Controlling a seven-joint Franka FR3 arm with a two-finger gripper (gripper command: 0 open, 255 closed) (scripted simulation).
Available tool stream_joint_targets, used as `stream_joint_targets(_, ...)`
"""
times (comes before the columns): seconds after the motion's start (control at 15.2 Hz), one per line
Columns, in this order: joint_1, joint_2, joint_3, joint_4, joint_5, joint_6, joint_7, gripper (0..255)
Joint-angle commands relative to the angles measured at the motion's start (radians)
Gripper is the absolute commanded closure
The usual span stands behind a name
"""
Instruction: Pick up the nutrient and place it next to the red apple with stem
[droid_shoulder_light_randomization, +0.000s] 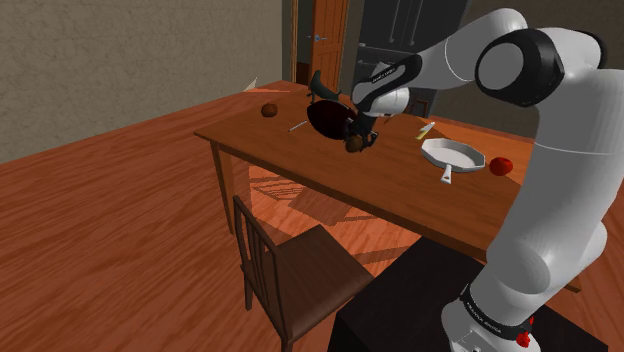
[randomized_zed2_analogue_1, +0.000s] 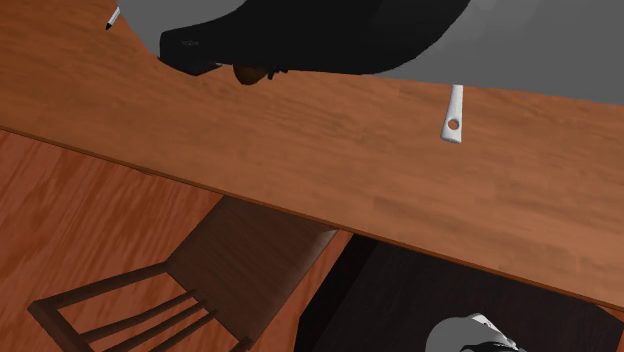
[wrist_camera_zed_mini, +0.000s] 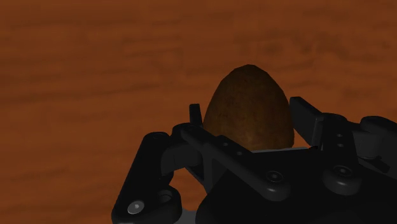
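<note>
Nutrient: a brown, egg-shaped body with a rough, mottled skin. In the wrist view it sits between the two black fingers of the tool, its narrower end projecting past the fingertips. The fingers bear on its two flanks, so the tool is clenched on the nutrient. Behind it lies the red-brown wood of the worktop.

Shoulder view: the white arm rises from the black stand at the lower right and reaches over the worktop. The tool hangs above the worktop's middle part, with the nutrient visible as a brown spot at its tip. Whether the nutrient rests on the wood or is just clear of it cannot be told.

The red apple lies toward the view's right end of the worktop, just beside a white frying pan and well apart from the tool. A second brown round thing lies near the far left corner, and a thin pen-like item lies between it and the tool. A wooden chair stands at the near side.

Second exterior view: the nutrient shows beneath the tool's dark bulk, with the pan's white handle to its right and the chair below the worktop's edge.
</note>
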Motion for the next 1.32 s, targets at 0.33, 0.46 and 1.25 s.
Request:
stream_joint_targets(0.33, 0.003, -0.043, -0.007, 0.041, -0.02, -0.083, 0.021, 255)
stream_joint_targets(0.46, 0.004, -0.055, -0.009, 0.054, -0.025, -0.107, 0.026, 255)
stream_joint_targets(1.25, 0.005, -0.107, -0.015, 0.148, -0.05, -0.252, 0.054, 255)
